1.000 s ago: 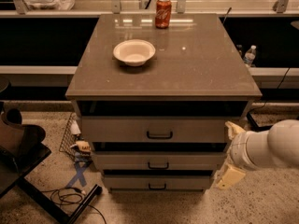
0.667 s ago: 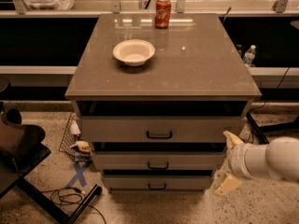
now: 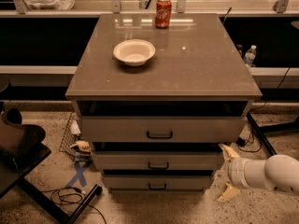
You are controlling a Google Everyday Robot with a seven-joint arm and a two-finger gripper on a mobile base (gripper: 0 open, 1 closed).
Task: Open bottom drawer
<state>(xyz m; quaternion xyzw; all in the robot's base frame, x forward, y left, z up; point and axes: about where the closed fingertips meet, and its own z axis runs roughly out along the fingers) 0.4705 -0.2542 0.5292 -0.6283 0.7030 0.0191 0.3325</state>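
Note:
The cabinet has three grey drawers. The bottom drawer (image 3: 156, 182) is the lowest, a shallow grey front with a small black bar handle (image 3: 157, 186) at its centre; it looks closed. My gripper (image 3: 227, 172) is at the lower right, just off the cabinet's right side, level with the middle and bottom drawers. Its two pale fingers (image 3: 229, 151) are spread apart, one above and one below, with nothing between them. The white arm (image 3: 271, 174) runs off the right edge.
A white bowl (image 3: 134, 52) and a red soda can (image 3: 163, 12) stand on the cabinet top (image 3: 196, 69). Cables (image 3: 65, 197) and a dark stand (image 3: 28, 171) lie on the floor at the left. A water bottle (image 3: 249, 55) stands behind at the right.
My gripper and arm have moved down, closer to the cabinet's lower right corner. The drawers have not moved.

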